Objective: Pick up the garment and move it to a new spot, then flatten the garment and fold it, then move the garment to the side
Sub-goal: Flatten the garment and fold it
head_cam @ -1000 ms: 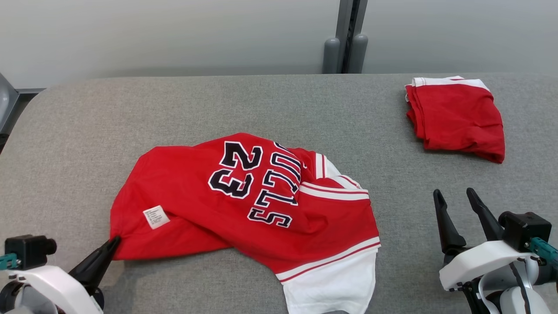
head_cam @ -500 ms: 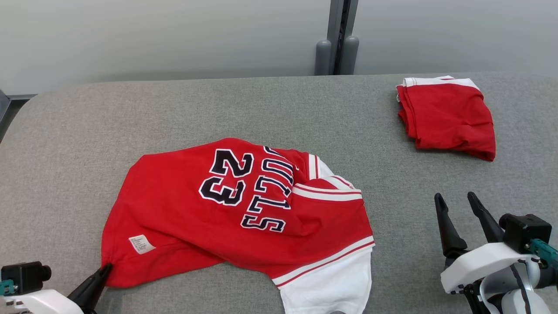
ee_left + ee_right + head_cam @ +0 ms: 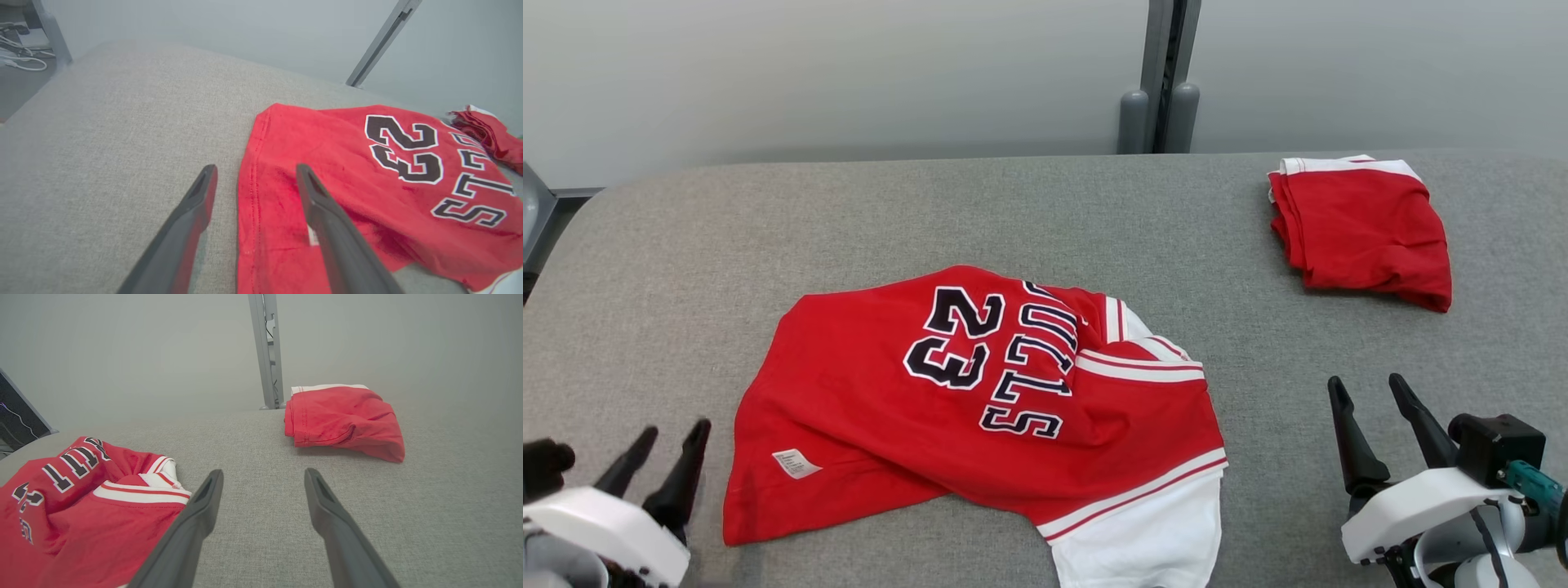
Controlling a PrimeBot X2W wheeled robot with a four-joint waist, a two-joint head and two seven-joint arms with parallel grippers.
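The garment (image 3: 980, 408) is a red jersey with white trim and dark "23" lettering, lying rumpled on the grey padded table (image 3: 1013, 212). It also fills the right of the left wrist view, garment (image 3: 367, 183), and the lower left of the right wrist view, garment (image 3: 73, 498). My left gripper (image 3: 674, 433) stands open at the lower left, just left of the jersey's corner and holding nothing. In its wrist view the left gripper (image 3: 255, 171) straddles the jersey's hem from above. My right gripper (image 3: 1364, 384) is open at the lower right, apart from the cloth; right gripper (image 3: 263, 473).
A folded red garment with a white edge (image 3: 1364, 224) lies at the table's far right, also folded garment (image 3: 343, 420). A grey post (image 3: 1168, 73) stands behind the table against a pale wall. The table's rounded left end (image 3: 572, 229) drops off beside dark equipment.
My left gripper was shut on the jersey's lower-left corner and has let it go and opened. The corner now lies flat on the table. The head camera shifted slightly.
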